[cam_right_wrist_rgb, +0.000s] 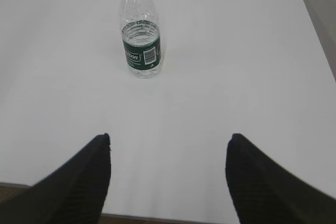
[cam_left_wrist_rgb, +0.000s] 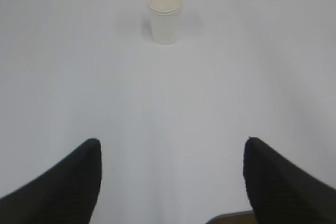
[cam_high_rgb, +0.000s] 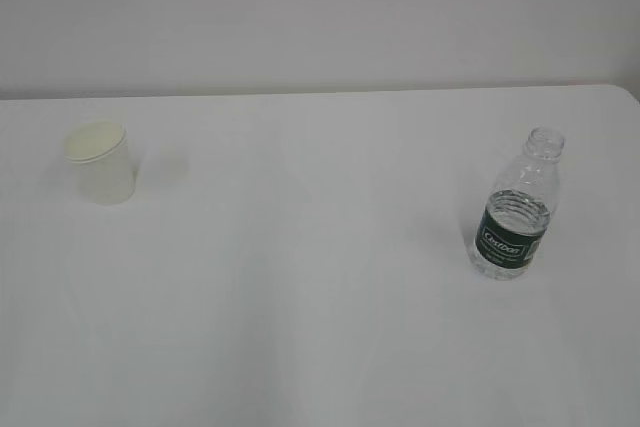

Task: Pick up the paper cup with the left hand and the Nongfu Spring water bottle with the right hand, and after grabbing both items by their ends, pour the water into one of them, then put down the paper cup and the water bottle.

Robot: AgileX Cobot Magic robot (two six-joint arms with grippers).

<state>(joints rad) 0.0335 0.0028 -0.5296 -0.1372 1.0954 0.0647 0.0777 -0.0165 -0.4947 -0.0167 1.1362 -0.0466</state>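
Your left pincer has its fingers wide apart and holds nothing; the paper cup stands upright on the white counter, well ahead of it. Your right pincer is also spread and empty; the water bottle stands upright, uncapped, ahead and slightly left.

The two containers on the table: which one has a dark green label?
The water bottle on the right: clear ribbed plastic, uncapped, green label. The paper cup on the left is plain cream.
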